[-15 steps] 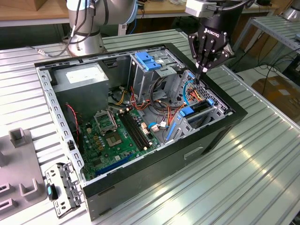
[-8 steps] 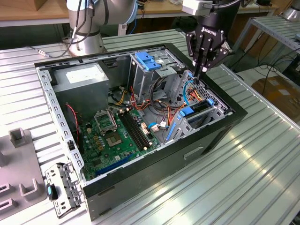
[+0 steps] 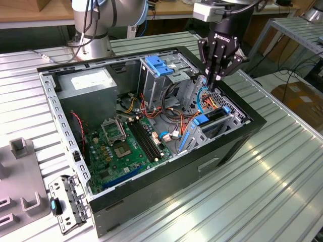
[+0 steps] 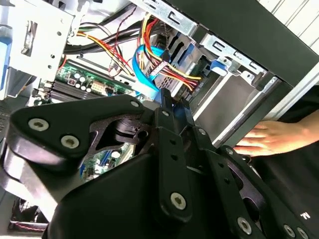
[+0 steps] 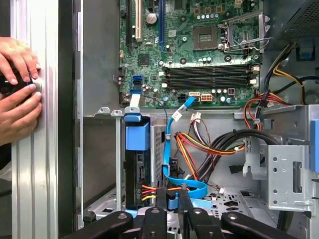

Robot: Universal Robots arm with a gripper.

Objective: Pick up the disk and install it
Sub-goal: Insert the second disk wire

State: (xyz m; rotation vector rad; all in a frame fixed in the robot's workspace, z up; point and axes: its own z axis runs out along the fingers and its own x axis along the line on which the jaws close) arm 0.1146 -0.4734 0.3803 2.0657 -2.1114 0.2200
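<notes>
Drive cage (image 3: 222,123): approach from above crowded by the end effector (image 3: 216,75) and a tangle of power cables (image 5: 209,147) plus blue data cable (image 5: 174,124). Motherboard (image 3: 123,146): open overhead. Table (image 3: 262,186) beside the computer case (image 3: 166,176): free (a person's hands (image 5: 17,89) rest at the case's edge).

Disk (image 5: 135,164) sits edge-up in drive cage slot at case front, blue rail end (image 3: 201,120) on top, mostly hidden in the bay, red/yellow wires by its lower end.
</notes>
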